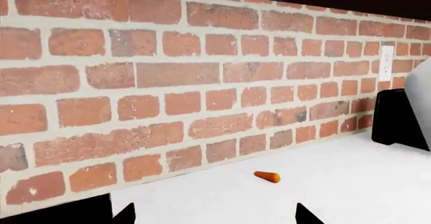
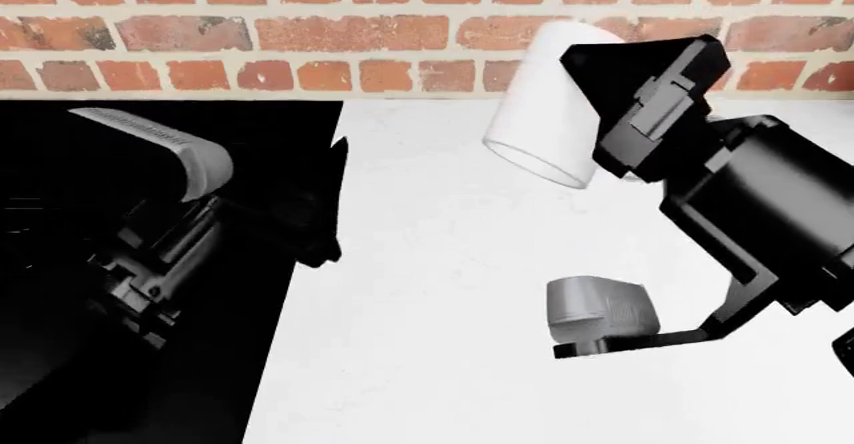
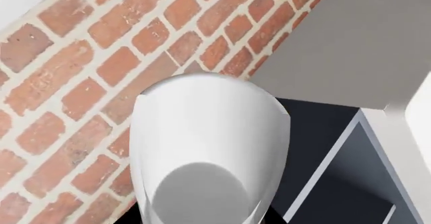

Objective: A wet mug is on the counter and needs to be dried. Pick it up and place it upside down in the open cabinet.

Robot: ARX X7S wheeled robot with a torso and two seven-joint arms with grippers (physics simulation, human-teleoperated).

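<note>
Already the mug (image 2: pixel 547 114) is off the counter (image 2: pixel 441 344), clamped in the right claw (image 2: pixel 607 114) and tilted mouth-down near the back edge; cabinet placement remains. Left claw (image 1: pixel 209 216) stands apart, empty.

Brick wall (image 1: pixel 168 77) with pale mortar; white outlet (image 1: pixel 386 62) set in the bricks; small orange carrot piece (image 1: pixel 267 176) lying below; black stovetop (image 2: pixel 80 124) beside the wall.

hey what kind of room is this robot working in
Most likely a kitchen. A white counter runs along a brick wall, with a black stovetop beside it and a wall outlet. The right gripper holds a mug above the counter.
</note>
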